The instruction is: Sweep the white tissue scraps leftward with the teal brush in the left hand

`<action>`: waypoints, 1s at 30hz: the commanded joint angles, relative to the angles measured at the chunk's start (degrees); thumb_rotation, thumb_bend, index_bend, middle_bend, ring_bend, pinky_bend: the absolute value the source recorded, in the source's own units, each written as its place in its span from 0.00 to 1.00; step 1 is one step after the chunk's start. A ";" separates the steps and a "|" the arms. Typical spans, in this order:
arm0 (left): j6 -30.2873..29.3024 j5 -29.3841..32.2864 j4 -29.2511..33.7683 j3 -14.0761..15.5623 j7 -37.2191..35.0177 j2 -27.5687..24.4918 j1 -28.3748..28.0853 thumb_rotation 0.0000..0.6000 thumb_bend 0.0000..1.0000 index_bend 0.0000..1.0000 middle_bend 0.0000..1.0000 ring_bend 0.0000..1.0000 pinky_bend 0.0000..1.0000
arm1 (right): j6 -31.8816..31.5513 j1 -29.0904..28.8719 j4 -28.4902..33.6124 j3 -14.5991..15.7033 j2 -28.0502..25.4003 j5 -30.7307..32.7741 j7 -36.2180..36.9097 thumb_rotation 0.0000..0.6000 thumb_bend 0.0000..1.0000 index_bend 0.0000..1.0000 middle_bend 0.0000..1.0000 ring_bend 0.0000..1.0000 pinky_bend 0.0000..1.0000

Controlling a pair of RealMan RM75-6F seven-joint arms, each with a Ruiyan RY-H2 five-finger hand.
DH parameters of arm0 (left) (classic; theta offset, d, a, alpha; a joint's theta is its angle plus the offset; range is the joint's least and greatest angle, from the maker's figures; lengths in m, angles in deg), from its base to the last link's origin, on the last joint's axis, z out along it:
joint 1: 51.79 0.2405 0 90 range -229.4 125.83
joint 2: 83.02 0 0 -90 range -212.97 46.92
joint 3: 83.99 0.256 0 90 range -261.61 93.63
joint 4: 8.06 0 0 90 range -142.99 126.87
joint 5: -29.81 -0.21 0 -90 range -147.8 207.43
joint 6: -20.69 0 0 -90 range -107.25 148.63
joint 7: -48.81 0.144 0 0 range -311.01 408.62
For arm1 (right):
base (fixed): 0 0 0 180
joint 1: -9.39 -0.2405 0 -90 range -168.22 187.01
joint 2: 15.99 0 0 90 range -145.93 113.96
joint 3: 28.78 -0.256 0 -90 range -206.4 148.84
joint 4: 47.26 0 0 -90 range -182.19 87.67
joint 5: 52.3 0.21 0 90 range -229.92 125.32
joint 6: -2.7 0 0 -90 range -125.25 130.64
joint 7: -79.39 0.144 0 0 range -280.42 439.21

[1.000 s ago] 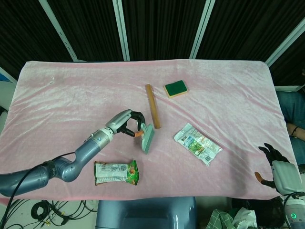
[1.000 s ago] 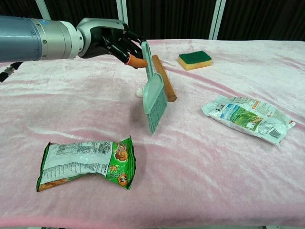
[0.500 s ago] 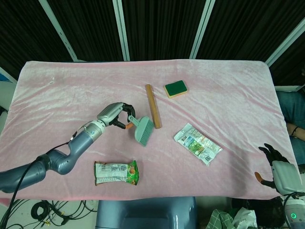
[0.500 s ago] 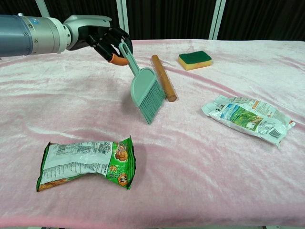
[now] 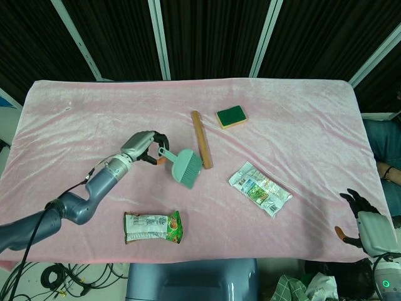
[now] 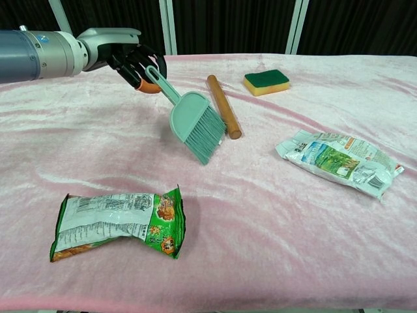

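My left hand (image 5: 145,148) (image 6: 133,61) grips the handle of the teal brush (image 5: 186,168) (image 6: 194,125). The brush slants down to the right from the hand, its bristles low over the pink cloth just left of the wooden stick (image 5: 201,139) (image 6: 223,106). No white tissue scrap shows plainly near the brush; its head may hide one. My right hand (image 5: 361,217) hangs off the table's near right corner, seen only in the head view, fingers apart and holding nothing.
A green-and-yellow sponge (image 5: 231,116) (image 6: 266,81) lies right of the stick's far end. A white-and-green packet (image 5: 259,189) (image 6: 339,160) is at the right. A green snack bag (image 5: 152,227) (image 6: 117,222) lies near the front edge, left of centre.
My left hand has drawn leftward with the brush. The brush has tipped from nearly upright to slanted, and its bristles have slid left along the cloth. The right hand has not moved.
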 commanded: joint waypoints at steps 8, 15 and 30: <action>1.25 1.04 -0.80 1.54 0.89 -2.73 1.12 1.00 0.55 0.77 0.62 0.25 0.26 | 0.11 -0.04 0.06 0.05 -0.01 -0.01 -0.05 1.00 0.22 0.17 0.07 0.14 0.26; 3.06 2.78 -2.14 2.51 0.13 -4.64 2.69 1.00 0.55 0.77 0.62 0.25 0.26 | 0.02 0.01 0.15 0.06 0.03 0.06 -0.25 1.00 0.22 0.17 0.07 0.14 0.26; -4.73 3.26 4.85 0.70 6.64 -11.33 4.66 1.00 0.55 0.77 0.62 0.25 0.26 | 0.15 -0.08 0.16 0.11 0.01 -0.02 -0.37 1.00 0.22 0.17 0.07 0.14 0.26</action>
